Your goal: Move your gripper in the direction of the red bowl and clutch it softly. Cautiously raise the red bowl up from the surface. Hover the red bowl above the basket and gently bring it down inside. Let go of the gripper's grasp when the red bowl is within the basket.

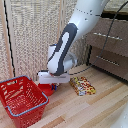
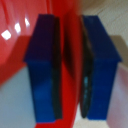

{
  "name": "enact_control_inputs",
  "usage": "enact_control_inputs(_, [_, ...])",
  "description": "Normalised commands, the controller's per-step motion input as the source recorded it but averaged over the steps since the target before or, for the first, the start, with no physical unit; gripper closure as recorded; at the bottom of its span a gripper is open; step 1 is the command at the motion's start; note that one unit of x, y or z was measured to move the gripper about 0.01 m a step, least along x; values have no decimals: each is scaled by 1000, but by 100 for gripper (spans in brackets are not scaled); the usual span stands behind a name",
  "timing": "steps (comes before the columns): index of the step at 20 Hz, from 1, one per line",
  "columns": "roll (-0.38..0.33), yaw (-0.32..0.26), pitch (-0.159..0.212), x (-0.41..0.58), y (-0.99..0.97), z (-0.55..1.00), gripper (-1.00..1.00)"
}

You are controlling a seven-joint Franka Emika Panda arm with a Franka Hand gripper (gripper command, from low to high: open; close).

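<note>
The red bowl [image 1: 47, 90] sits on the wooden floor just off the exterior view's right of the basket [image 1: 22, 100], a red mesh basket with a blue rim. My white gripper [image 1: 54, 83] is down on the bowl. In the wrist view the two dark blue fingers [image 2: 42, 65] stand on either side of the bowl's wall, one inside the bowl [image 2: 17, 45] and one outside. The gripper [image 2: 71, 62] is closing on the rim. Most of the bowl is hidden under the gripper in the exterior view.
A flat colourful snack packet [image 1: 82, 86] lies on the floor to the exterior view's right of the gripper. A dark wooden drawer cabinet [image 1: 110, 50] stands at the back right. A pale woven screen [image 1: 35, 35] rises behind.
</note>
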Motion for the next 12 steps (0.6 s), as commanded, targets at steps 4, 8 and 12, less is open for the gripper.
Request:
enact_control_inputs(4, [14, 0, 53, 254, -7, 671, 100])
enact_control_inputs(8, [42, 0, 104, 263, -20, 765, 100])
enact_control_inputs(12, [65, 0, 138, 231, -31, 790, 100])
